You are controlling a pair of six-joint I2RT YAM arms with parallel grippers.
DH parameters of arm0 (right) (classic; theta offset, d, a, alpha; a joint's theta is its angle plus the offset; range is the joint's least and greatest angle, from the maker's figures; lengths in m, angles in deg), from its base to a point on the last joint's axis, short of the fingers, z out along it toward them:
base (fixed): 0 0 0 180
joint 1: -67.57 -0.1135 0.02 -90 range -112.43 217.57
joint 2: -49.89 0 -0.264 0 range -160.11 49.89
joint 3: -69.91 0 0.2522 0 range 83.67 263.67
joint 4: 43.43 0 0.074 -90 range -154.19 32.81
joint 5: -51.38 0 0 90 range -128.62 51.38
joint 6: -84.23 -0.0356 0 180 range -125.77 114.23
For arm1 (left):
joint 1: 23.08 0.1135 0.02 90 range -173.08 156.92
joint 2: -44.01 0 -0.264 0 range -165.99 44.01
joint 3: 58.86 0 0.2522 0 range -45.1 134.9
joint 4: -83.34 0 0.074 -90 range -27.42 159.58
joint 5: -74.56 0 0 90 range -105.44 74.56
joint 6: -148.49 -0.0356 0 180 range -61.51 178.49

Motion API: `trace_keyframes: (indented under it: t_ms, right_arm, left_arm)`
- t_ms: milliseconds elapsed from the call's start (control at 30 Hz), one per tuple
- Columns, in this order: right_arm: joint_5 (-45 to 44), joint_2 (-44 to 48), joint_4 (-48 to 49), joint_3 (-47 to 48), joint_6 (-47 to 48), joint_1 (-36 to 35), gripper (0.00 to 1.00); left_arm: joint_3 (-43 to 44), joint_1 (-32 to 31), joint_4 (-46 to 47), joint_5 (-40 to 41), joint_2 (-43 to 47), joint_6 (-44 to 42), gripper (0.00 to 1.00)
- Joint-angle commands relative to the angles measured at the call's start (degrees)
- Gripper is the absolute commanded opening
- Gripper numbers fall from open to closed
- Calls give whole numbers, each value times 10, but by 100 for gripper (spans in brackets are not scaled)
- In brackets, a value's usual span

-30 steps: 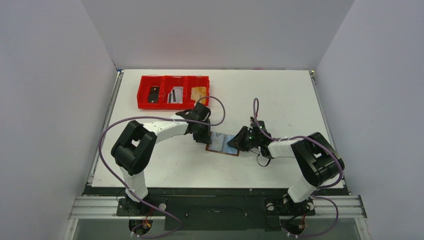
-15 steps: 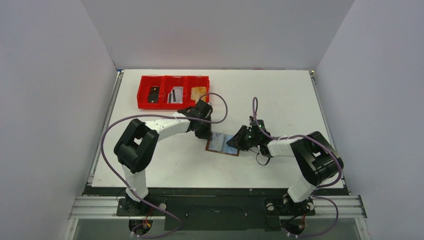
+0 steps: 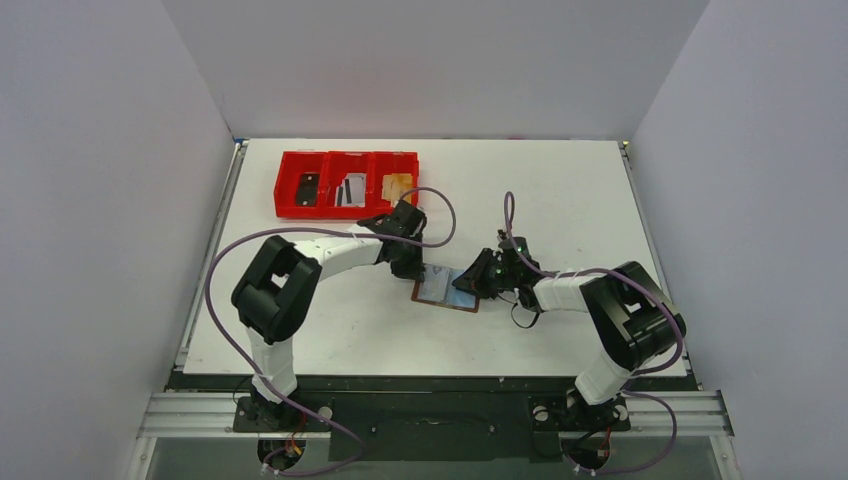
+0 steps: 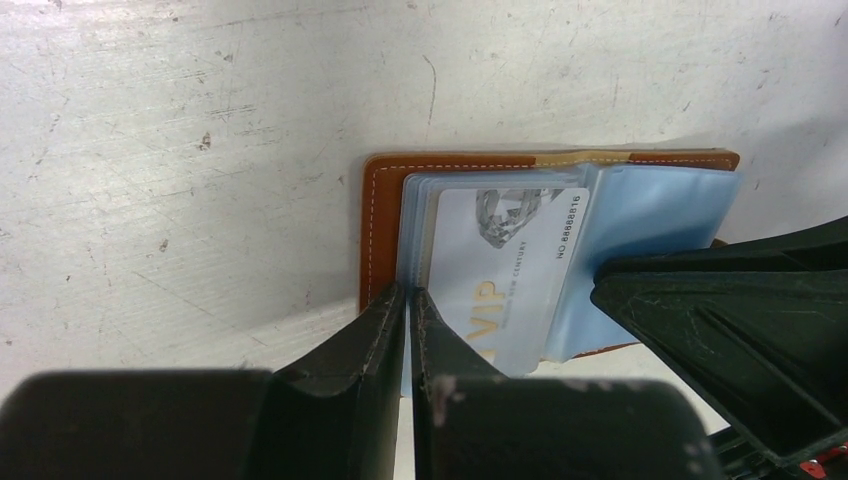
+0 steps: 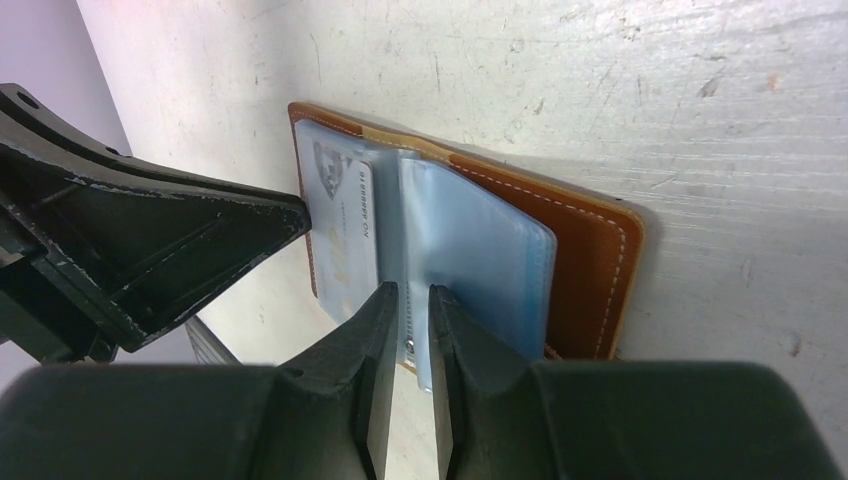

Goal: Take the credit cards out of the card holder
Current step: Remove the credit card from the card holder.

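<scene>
The wallet (image 3: 447, 287) lies open and flat on the table (image 3: 560, 190), about in the middle, between the two arms. The red tray (image 3: 345, 214) sits well apart from it, at the far left. Some cards (image 3: 350, 189) lie in the tray's middle box, and an orange-looking one seems to lie in its right box, so part of the job looks done. It is not finished. A pale VIP card (image 4: 510, 270) sits in the wallet's left half, and the stack of clear pockets there looks thick, so more cards may hide under it; that cannot be seen. The left gripper (image 4: 408, 300) is at the left edge of that stack, with its fingers pressed together on something thin and pale. Whether that is a card or only a pocket edge cannot be told. The right gripper (image 5: 410, 295) comes in from the right, and its fingers are almost together, still part open at the near edge of a blue sleeve (image 5: 470, 255) and not yet pinching it. No card is out of the wallet and in the air. What is left is to pull the VIP card free, carry it to the tray, and check the other pockets.
</scene>
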Motion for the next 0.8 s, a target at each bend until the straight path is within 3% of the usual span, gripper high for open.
trace_keyframes:
  t_ms: [0, 767]
  right_arm:
    - [-1, -7, 13, 21, 8, 2, 16]
    - [7, -34, 61, 27, -27, -24, 15]
  left_arm:
    - [16, -8, -10, 17, -24, 7, 3]
    - [21, -15, -40, 34, -46, 28, 2]
